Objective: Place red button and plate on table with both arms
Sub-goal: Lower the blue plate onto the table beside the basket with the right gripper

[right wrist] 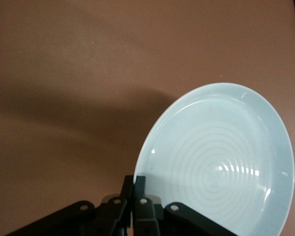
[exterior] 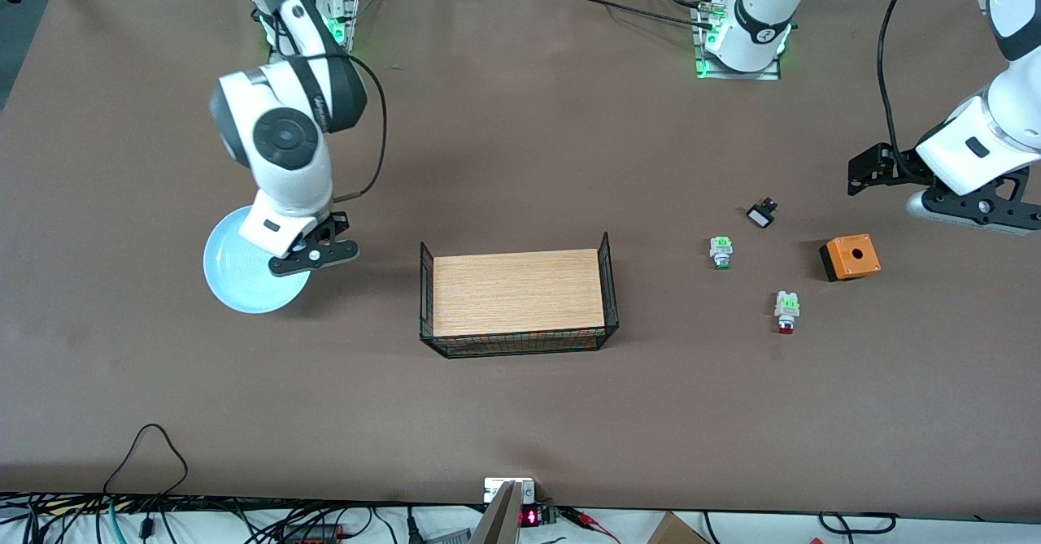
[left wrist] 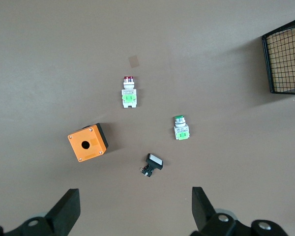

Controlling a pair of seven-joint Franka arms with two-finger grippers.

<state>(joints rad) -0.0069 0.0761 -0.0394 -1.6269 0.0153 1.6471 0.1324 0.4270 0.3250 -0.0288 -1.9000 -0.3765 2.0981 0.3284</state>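
The pale blue plate (exterior: 240, 272) is at the right arm's end of the table (exterior: 520, 162). My right gripper (exterior: 313, 255) is shut on its rim; in the right wrist view the fingers (right wrist: 139, 183) pinch the edge of the plate (right wrist: 226, 162). I cannot tell whether the plate rests on the table. The red button (exterior: 786, 310) lies on the table toward the left arm's end, its red cap pointing at the front camera; it also shows in the left wrist view (left wrist: 129, 93). My left gripper (exterior: 972, 202) is open and empty (left wrist: 132, 204), up over the table near the orange box.
A wooden board in a black wire frame (exterior: 518, 293) stands mid-table. Near the red button lie a green-capped button (exterior: 720, 251), a small black switch (exterior: 762, 214) and an orange box with a hole (exterior: 850, 257). Cables run along the table's front edge.
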